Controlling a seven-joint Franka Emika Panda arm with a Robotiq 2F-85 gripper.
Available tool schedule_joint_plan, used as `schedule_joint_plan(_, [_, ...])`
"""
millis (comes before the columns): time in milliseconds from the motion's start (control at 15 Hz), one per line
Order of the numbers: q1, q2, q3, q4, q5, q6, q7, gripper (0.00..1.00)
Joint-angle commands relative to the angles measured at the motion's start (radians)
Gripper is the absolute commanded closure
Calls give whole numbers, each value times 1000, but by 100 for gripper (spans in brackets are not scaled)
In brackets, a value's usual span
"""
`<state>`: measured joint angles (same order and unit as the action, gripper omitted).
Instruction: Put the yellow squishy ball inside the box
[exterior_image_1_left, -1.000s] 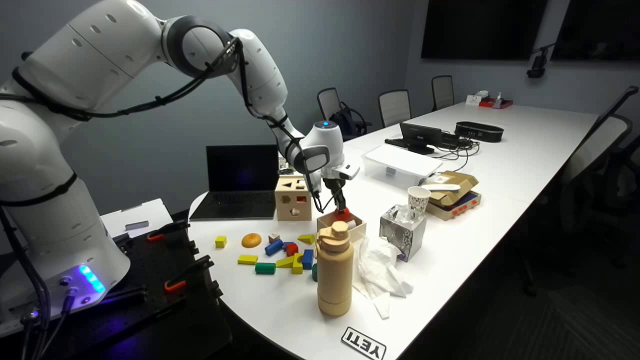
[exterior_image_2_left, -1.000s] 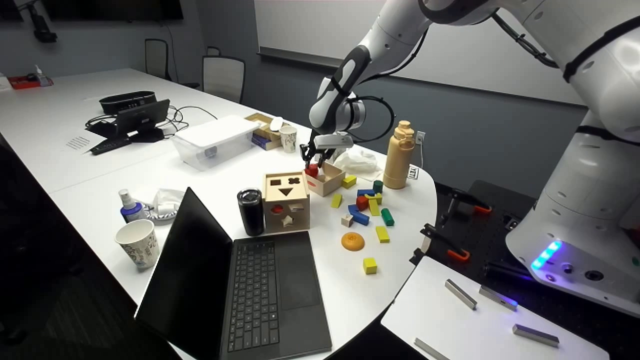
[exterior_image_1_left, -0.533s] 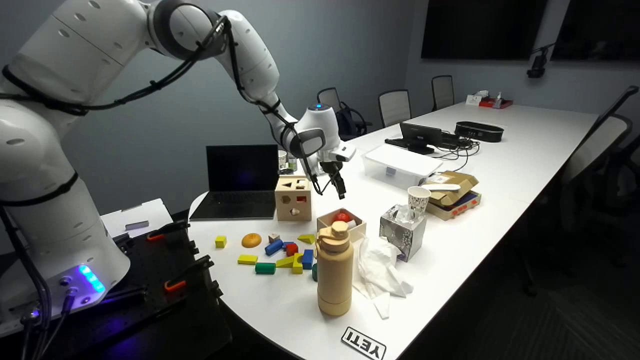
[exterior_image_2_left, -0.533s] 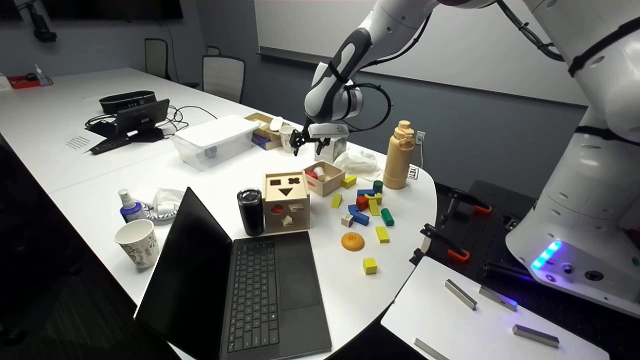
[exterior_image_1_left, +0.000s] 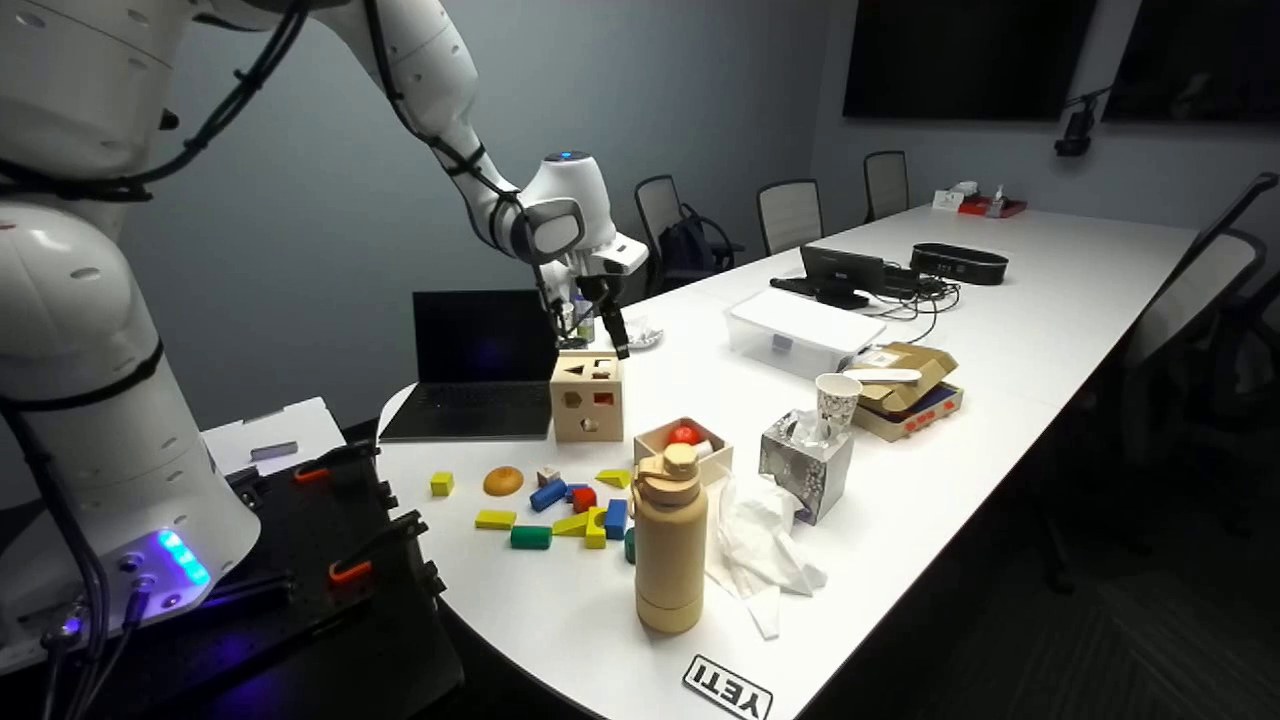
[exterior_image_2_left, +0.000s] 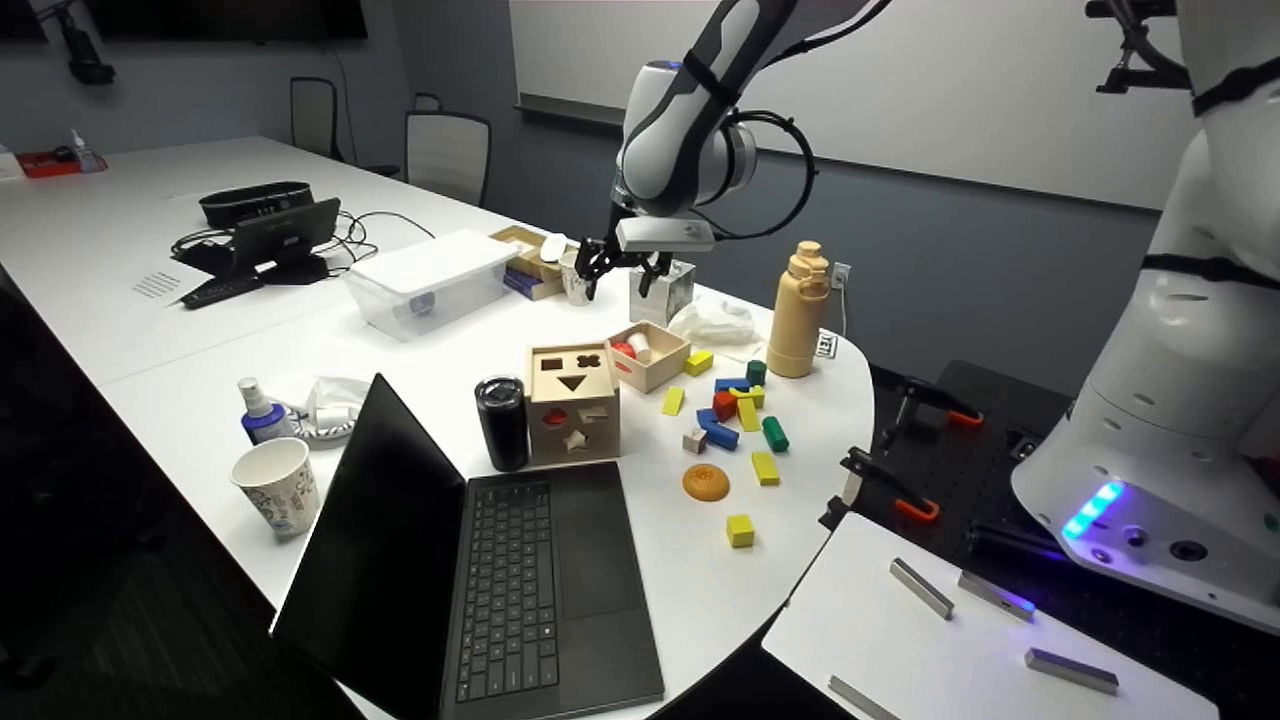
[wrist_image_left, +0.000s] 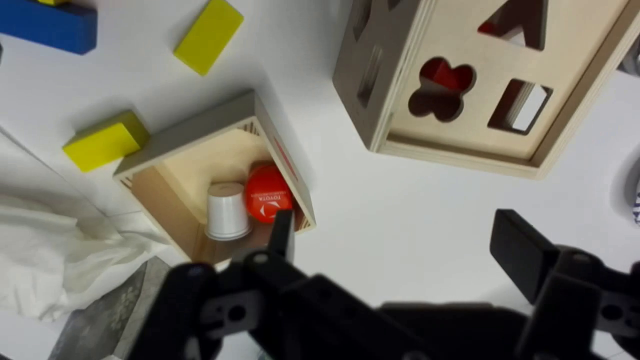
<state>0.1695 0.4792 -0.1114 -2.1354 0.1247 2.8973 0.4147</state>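
Note:
The yellow squishy ball is out of view. The box, a light-wood cube with shaped holes (exterior_image_1_left: 564, 426), shows in both exterior views (exterior_image_2_left: 602, 447) and at the upper right of the wrist view (wrist_image_left: 492, 65). Next to it lies an open shallow wooden tray (wrist_image_left: 272, 142). Inside that tray a red ball (wrist_image_left: 267, 187) with white lettering rests against a white cup (wrist_image_left: 226, 212). My gripper (wrist_image_left: 400, 230) is open, its fingers wide apart with only table surface between them. In an exterior view the gripper (exterior_image_2_left: 617, 287) hangs in the air above the table.
Loose blocks and an orange dome (exterior_image_2_left: 706, 483) lie in front. A tan bottle (exterior_image_1_left: 670, 560), crumpled tissue (exterior_image_1_left: 760, 540) and tissue box (exterior_image_1_left: 805, 465) stand around the tray. A laptop (exterior_image_2_left: 560, 580) and black tumbler (exterior_image_2_left: 502, 425) sit close to the cube.
A second ago my gripper was down at the red ball over the tray. It has let go and risen away from the tray. The red ball stays in the tray.

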Motion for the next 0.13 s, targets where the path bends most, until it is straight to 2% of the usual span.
schedule_joint_plan(0, [131, -154, -93, -179, -61, -7, 132, 0])
schedule_joint_plan(67, [170, -176, -121, -207, -93, -8, 173, 0])
